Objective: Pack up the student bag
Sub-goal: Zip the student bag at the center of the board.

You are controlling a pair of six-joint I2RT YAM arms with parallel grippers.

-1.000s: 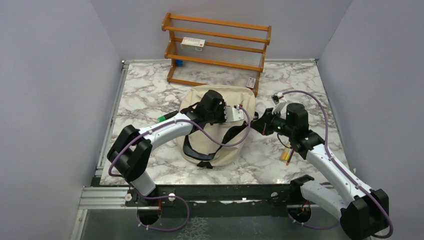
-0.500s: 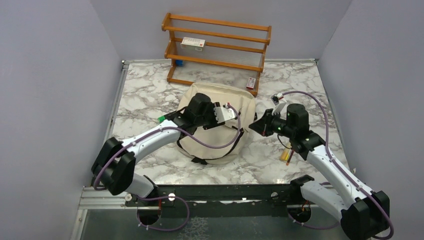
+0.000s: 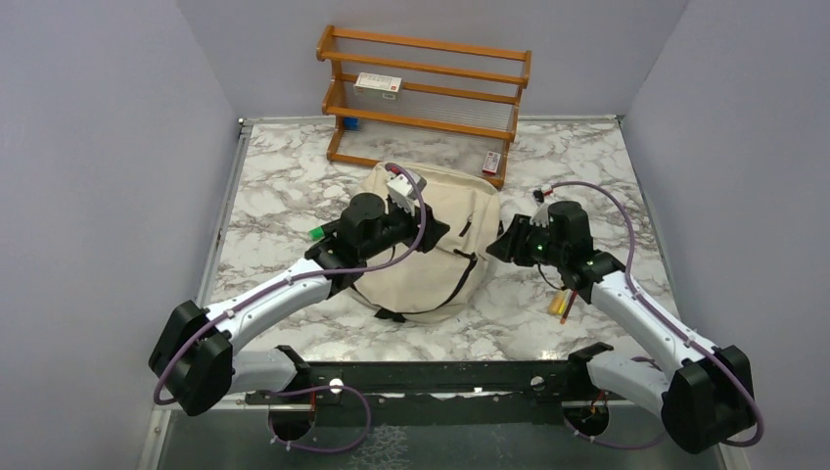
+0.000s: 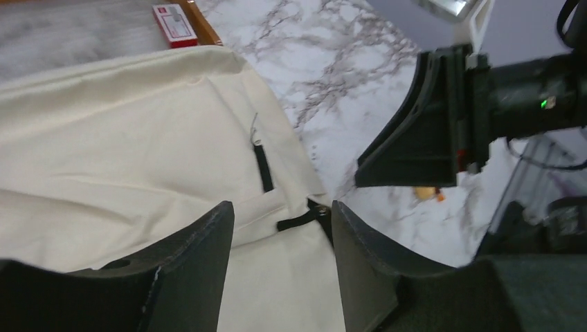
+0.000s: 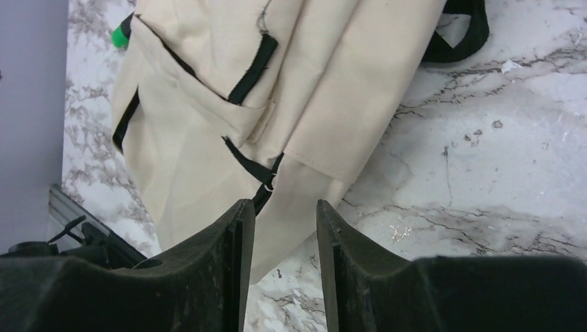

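Top view, bag: the bag lies flat in the middle of the table, just in front of the rack.
Top view, axis: its long axis runs roughly from the rack toward the arm bases, with the near end leaning left. The far end is rounded and a black loop shows at the near end. Which end is the top cannot be told.
Top view, only here: both whole arms, the white box on a rack shelf, and an orange stick on the marble beside the right arm.
Top view, tools: the left gripper is over the bag. The right gripper is at the bag's right edge. The jaw gap is too small to read from here.
Left wrist view, tool: the jaws stand well apart with nothing between them and bag cloth below.
Left wrist view, only here: a zip pull on the cloth, a red box at the bag's far edge seen close, and the right gripper seen side-on over the marble, clear of the cloth.
Right wrist view, tool: the jaws are part open with a narrow gap. Nothing is clamped; cloth and a strap with a ring lie beyond them.
Right wrist view, only here: a black strap loop trailing off the bag onto the marble.
Right wrist view, also: a green item at the bag's far side.
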